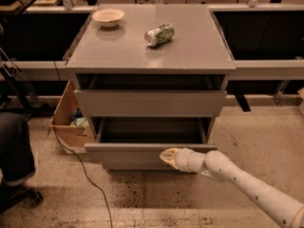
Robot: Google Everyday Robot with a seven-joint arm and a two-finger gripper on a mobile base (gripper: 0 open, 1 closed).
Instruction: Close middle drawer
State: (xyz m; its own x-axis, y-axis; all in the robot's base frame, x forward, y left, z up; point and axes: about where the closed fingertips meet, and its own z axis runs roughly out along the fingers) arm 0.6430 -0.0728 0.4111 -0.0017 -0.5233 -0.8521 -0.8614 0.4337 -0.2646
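Note:
The middle drawer (124,154) of the grey cabinet (190,56) stands pulled out part way, its grey inside (152,131) showing and looking empty. Above it is the taller grey drawer front (149,103), nearly flush. The third front is hidden below the open drawer. My gripper (167,156) reaches in from the lower right on a white arm (247,186). Its tip is against the right half of the middle drawer's front, with the fingers together and holding nothing.
On the cabinet top lie a pale bowl (108,17) and a tipped green can (159,35). An open cardboard box (69,122) stands at the cabinet's left, with a black cable (90,184) across the floor. A person's leg (14,148) is at far left.

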